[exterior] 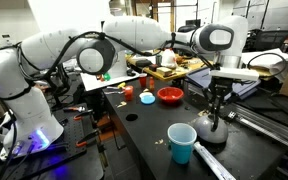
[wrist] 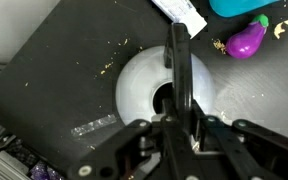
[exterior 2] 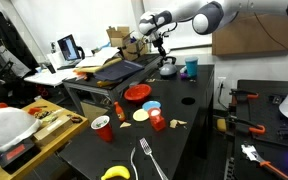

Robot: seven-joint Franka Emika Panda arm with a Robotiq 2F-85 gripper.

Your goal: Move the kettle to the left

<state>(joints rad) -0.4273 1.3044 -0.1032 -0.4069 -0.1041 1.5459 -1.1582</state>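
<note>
Fingers are closed in on the dark arched handle of the squat rounded silver-grey metal kettle, one on each side and pinching it; in the wrist view the handle runs straight up between them. The arm comes down on it from directly above in both exterior views, wrist vertical. Kettle is upright on the black table and looks seated, though I can't confirm contact under the base. The light-blue plastic cup stands just beside it, not touching; same pairing from the other side, kettle next to cup. A small purple toy eggplant lies on the table near the kettle, by the cup's base. The red bowl is well apart, further back on the table, with a small orange-red object next to it.
</note>
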